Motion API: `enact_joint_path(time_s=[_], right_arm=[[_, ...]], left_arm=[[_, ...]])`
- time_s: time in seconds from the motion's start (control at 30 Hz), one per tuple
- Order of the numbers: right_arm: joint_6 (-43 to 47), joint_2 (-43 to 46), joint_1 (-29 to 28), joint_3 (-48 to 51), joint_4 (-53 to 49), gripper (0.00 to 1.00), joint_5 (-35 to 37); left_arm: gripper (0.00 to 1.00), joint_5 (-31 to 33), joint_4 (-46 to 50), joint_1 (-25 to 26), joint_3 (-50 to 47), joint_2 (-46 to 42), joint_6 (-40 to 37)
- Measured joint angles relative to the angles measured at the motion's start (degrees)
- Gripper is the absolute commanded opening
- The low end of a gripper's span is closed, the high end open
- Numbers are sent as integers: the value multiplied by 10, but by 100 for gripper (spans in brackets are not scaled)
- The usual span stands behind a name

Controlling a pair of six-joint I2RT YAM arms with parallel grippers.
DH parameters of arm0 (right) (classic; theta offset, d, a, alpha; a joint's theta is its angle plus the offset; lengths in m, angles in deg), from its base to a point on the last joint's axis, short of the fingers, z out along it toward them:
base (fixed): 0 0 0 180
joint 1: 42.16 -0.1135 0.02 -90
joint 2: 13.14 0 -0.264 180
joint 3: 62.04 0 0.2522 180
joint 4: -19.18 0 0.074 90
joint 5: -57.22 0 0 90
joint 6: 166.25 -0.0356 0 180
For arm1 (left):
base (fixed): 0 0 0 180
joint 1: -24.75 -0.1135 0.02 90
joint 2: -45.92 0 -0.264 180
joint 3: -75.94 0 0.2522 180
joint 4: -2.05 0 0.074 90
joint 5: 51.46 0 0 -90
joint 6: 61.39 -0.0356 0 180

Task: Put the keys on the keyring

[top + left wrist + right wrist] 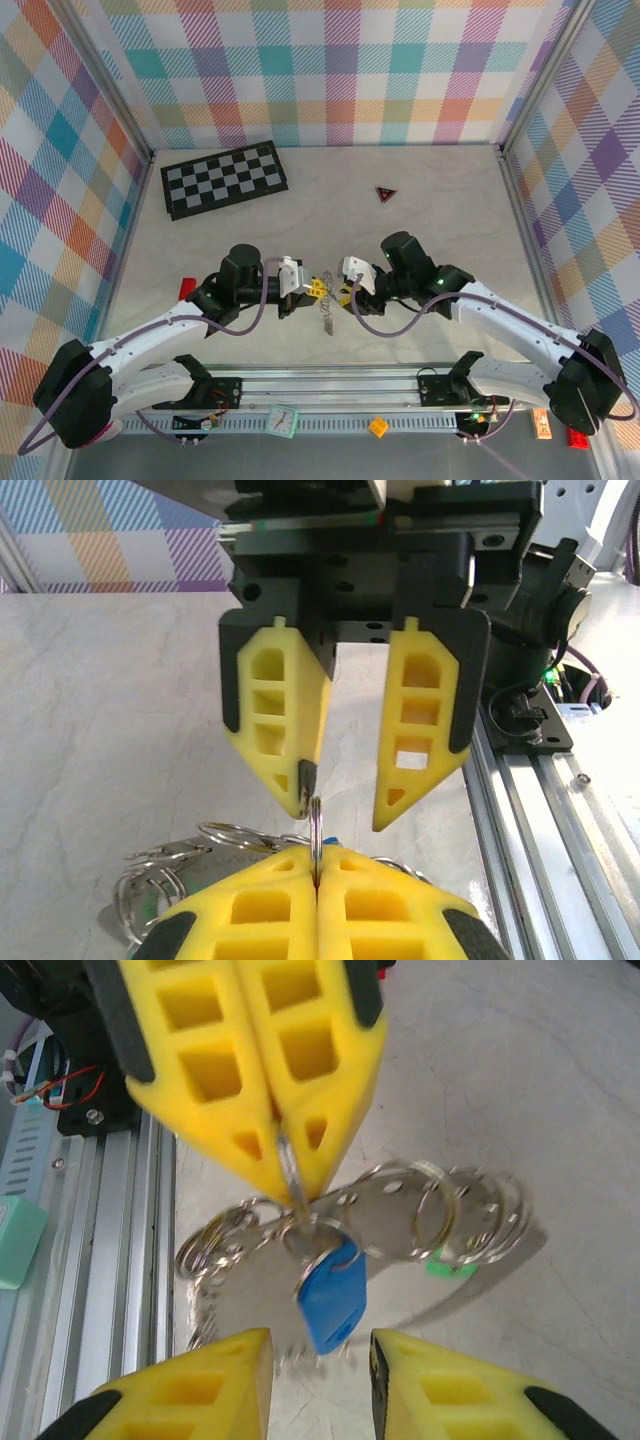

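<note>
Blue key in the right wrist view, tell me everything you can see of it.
The blue plastic-headed key is small, glossy and roughly rectangular, tilted with its top corner uppermost. That corner is threaded on a small silvery split ring, which the shut left gripper pinches from above. It overlaps other silvery rings; no metal blade is discernible.

The keyring is a bunch of overlapping silvery hoops and wire loops, spread sideways just above the pale tabletop. One thin ring of it stands edge-up, pinched in the closed left hand. The blue key dangles from a small loop right below that pinch. The green key peeks out under the right-end loops.
</note>
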Motion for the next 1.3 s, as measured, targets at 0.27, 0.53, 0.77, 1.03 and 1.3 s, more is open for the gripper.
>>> enact_joint_path(time_s=[0.27, 0.53, 0.77, 1.03, 1.3], right_arm=[[-38, -9, 0, 54, 84, 34, -15], [-73, -23, -1, 79, 183, 33, -11], [-86, -23, -1, 87, 224, 30, 7], [-89, -16, -1, 94, 236, 19, 17], [-85, -1, -1, 94, 233, 7, 26]], left_arm=[[0, 4, -58, 0, -16, 3, 50], [0, 5, -86, 0, -16, 17, 75], [0, 5, -97, 0, -16, 23, 87], [0, 6, -106, 0, -16, 23, 91], [0, 17, -96, 0, -16, 23, 88]])
